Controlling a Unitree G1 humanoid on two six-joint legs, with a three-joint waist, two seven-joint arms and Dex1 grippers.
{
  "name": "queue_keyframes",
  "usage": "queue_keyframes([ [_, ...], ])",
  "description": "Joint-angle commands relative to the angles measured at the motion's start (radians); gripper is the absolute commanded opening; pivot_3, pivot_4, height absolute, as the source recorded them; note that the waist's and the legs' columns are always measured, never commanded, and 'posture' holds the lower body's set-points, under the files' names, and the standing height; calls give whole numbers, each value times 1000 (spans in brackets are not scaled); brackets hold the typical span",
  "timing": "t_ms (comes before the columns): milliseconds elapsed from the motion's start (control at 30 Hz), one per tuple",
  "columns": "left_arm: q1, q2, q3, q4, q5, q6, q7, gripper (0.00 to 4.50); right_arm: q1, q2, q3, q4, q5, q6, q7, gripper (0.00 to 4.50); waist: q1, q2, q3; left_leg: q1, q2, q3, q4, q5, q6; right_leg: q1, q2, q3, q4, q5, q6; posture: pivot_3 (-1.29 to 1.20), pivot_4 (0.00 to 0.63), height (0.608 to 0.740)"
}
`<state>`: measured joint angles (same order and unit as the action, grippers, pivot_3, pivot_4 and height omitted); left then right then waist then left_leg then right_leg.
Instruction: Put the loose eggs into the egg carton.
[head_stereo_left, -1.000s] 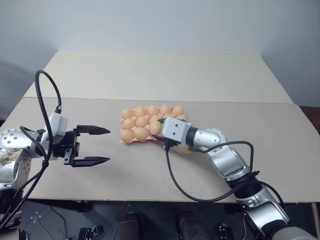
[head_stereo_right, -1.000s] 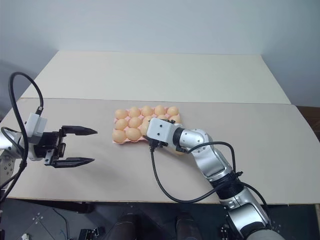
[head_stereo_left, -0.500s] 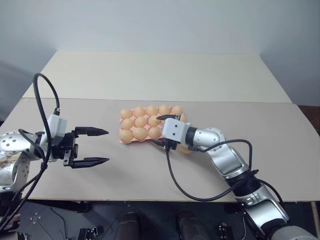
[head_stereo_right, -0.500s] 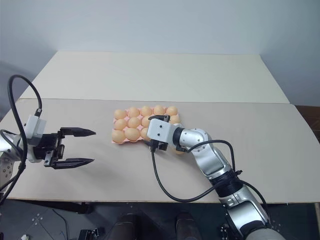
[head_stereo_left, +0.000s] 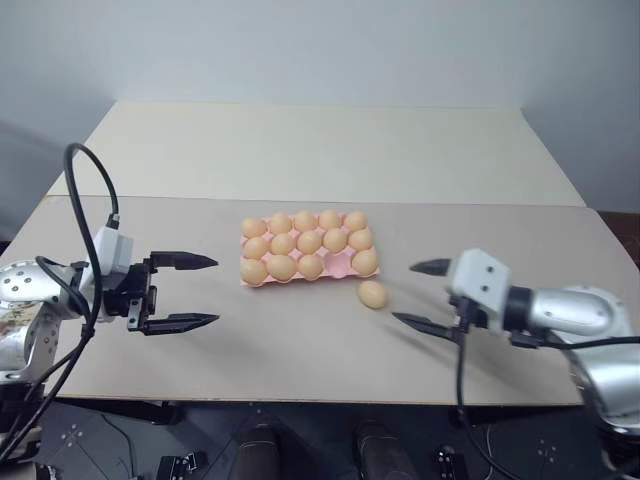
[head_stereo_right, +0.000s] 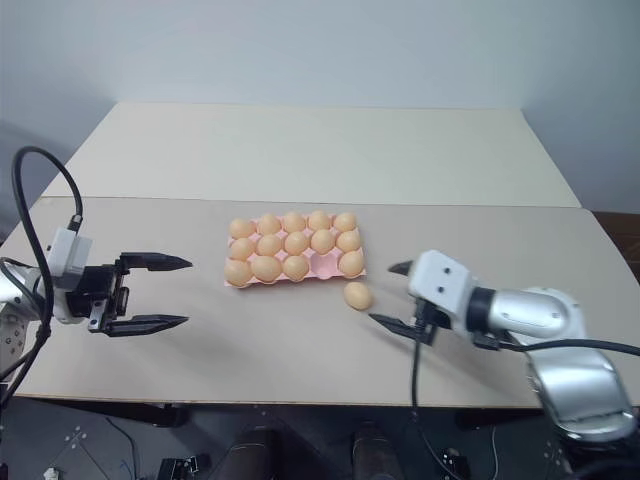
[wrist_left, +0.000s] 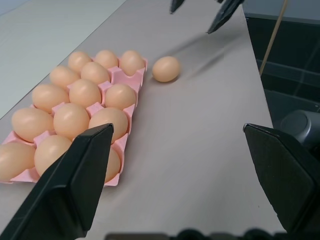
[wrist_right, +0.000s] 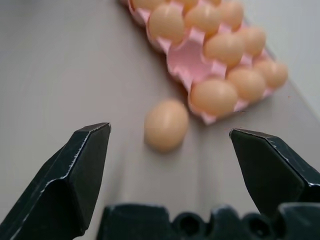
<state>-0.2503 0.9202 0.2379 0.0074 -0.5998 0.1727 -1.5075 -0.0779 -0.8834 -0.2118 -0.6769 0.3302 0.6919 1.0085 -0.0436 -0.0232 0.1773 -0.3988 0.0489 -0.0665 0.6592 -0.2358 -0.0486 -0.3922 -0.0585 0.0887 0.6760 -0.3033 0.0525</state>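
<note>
The pink egg carton (head_stereo_left: 338, 263) lies mid-table, and every cup but one in its front row holds a tan egg. One loose egg (head_stereo_left: 372, 294) rests on the table just off the carton's front right corner. My right gripper (head_stereo_left: 408, 293) hovers open a short way to the right of that egg, fingers pointing at it and holding nothing. In the right wrist view the loose egg (wrist_right: 166, 125) sits between and beyond the open fingertips (wrist_right: 85, 150), with the empty cup (wrist_right: 187, 55) behind it. My left gripper (head_stereo_left: 214, 291) stands open left of the carton, apart from it.
The carton lies on a beige table (head_stereo_left: 300, 350) whose front edge runs just below both grippers. A second, paler tabletop (head_stereo_left: 320, 150) adjoins it at the back. A black cable (head_stereo_left: 85, 200) loops over my left arm.
My right gripper opened over the carton's front row, leaving an egg in a cup, then pulled back to the right, uncovering the loose egg. The left gripper has stayed put.
</note>
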Motion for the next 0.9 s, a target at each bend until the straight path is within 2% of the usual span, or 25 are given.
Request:
queue_keyframes([
  [33, -12, 11, 25, -4, -6, -19, -8, 4500, 69, -68, -156, -71, 96, 56, 66, 4429, -2, 0, 0, 1, 0, 0, 0, 0, 0, 1, 0, 0, 0, 0, 0, 0, 150, 740],
  [167, -10, 13, 30, -2, -2, -19, -10, 4500, 135, -111, -232, -86, 156, 105, 74, 4429, 0, 0, 0, 1, 0, 0, 0, 0, 0, 2, 0, 0, -1, 0, 0, 0, 150, 740],
  [633, -18, 13, 34, 7, 3, -25, -6, 4500, 137, -126, -212, -76, 188, 92, 4, 4429, 1, 0, 0, 0, 0, 0, 0, 0, 0, 2, 0, 0, -3, 0, 0, 0, 150, 740],
  [733, -22, 10, 32, 9, 2, -26, -5, 4500, 92, -99, -157, -69, 187, 97, -51, 4429, -1, 0, 0, 1, 0, 0, 0, 0, 0, 2, 0, 0, -3, 0, 0, 0, 150, 740],
  [900, -28, 6, 26, 17, 7, -34, -2, 4500, -68, 8, 77, 4, 87, 76, -204, 4429, -4, 0, 0, 1, 0, 0, 0, 0, 0, 2, 0, 0, -3, 0, 0, 0, 150, 740],
])
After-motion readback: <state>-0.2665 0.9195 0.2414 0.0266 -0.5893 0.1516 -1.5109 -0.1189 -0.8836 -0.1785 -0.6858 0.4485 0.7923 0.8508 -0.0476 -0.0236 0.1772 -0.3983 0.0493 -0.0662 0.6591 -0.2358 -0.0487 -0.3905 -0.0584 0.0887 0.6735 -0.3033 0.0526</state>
